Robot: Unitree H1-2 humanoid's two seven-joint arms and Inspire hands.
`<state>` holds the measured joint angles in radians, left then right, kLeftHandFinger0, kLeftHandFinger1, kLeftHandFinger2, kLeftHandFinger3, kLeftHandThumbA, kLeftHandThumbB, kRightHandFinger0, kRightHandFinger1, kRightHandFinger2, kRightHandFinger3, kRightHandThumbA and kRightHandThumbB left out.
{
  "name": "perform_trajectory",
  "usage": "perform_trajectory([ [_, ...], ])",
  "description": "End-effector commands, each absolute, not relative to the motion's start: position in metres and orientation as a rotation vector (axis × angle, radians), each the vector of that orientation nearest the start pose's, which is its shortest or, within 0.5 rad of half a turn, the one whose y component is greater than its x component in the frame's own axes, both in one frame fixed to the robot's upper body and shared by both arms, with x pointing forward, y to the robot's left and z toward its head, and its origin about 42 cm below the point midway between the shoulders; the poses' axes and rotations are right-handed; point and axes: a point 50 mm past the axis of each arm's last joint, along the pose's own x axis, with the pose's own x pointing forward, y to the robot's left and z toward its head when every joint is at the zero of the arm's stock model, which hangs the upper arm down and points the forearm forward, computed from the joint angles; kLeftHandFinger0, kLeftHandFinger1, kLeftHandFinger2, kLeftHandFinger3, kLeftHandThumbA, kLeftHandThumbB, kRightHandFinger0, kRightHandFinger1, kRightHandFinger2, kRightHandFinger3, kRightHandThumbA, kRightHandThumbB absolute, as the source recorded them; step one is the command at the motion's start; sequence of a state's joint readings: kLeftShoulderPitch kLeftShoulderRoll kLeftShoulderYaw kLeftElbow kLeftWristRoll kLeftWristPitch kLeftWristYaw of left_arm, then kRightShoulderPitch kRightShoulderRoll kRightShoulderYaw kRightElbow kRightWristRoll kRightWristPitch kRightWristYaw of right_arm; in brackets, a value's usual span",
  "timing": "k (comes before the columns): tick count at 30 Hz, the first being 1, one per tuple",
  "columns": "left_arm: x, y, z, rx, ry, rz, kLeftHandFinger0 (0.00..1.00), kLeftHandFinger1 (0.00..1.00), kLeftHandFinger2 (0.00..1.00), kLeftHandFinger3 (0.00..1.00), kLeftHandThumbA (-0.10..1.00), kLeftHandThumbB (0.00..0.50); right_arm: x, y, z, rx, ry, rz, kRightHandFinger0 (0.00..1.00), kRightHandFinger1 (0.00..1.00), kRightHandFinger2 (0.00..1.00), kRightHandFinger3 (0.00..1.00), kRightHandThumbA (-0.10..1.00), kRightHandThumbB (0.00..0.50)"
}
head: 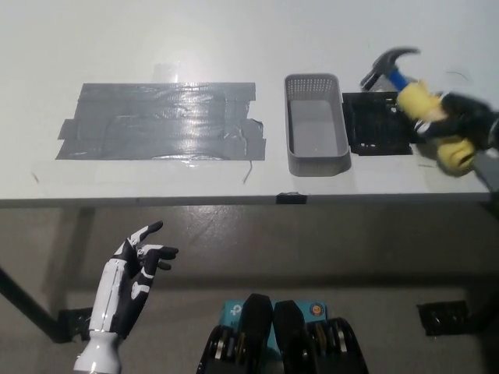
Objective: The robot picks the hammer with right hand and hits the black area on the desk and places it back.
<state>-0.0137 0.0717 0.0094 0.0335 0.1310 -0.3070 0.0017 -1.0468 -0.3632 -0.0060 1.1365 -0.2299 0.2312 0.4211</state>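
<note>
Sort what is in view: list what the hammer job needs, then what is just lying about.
Job:
- hammer, held in the right hand
- black area, the taped patch on the desk

Lying about:
- grey basket
- left hand, resting open below the desk edge

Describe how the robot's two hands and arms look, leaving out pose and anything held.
The left hand is white with black panels across the palm and along the fingers, on a white segmented forearm that ends in a grey cuff. The right hand is black, blurred in the head view; a grey section of its arm shows at the picture's right edge.
</note>
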Motion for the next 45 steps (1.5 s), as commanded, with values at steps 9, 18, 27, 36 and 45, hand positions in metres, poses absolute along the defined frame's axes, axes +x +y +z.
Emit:
perform_trajectory([
  [9, 0.280, 0.235, 0.122, 0.189, -0.349, -0.007, 0.53, 0.56, 0.54, 0.80, 0.86, 0.000, 0.568, -0.317, 0.252, -0.343, 0.200, -0.026, 0.12, 0.54, 0.89, 0.92, -0.10, 0.173],
  [18, 0.273, 0.237, 0.118, 0.205, -0.347, 0.002, 0.50, 0.52, 0.49, 0.79, 0.85, 0.000, 0.570, -0.317, 0.282, -0.677, 0.018, -0.039, 1.00, 1.00, 1.00, 1.00, 0.72, 0.382],
  [27, 0.266, 0.241, 0.118, 0.216, -0.350, 0.022, 0.59, 0.64, 0.65, 0.84, 0.82, 0.014, 0.569, -0.312, 0.326, -0.762, -0.252, -0.293, 1.00, 1.00, 1.00, 1.00, 1.00, 0.434],
  [36, 0.271, 0.242, 0.119, 0.234, -0.337, 0.017, 1.00, 1.00, 1.00, 1.00, 0.99, 0.086, 0.532, -0.342, 0.435, -0.364, -0.625, -0.562, 1.00, 1.00, 1.00, 1.00, 1.00, 0.406],
  [45, 0.271, 0.241, 0.121, 0.252, -0.320, -0.002, 1.00, 1.00, 1.00, 1.00, 1.00, 0.128, 0.425, -0.315, 0.501, -0.290, -1.035, -0.485, 1.00, 1.00, 1.00, 1.00, 1.00, 0.387],
])
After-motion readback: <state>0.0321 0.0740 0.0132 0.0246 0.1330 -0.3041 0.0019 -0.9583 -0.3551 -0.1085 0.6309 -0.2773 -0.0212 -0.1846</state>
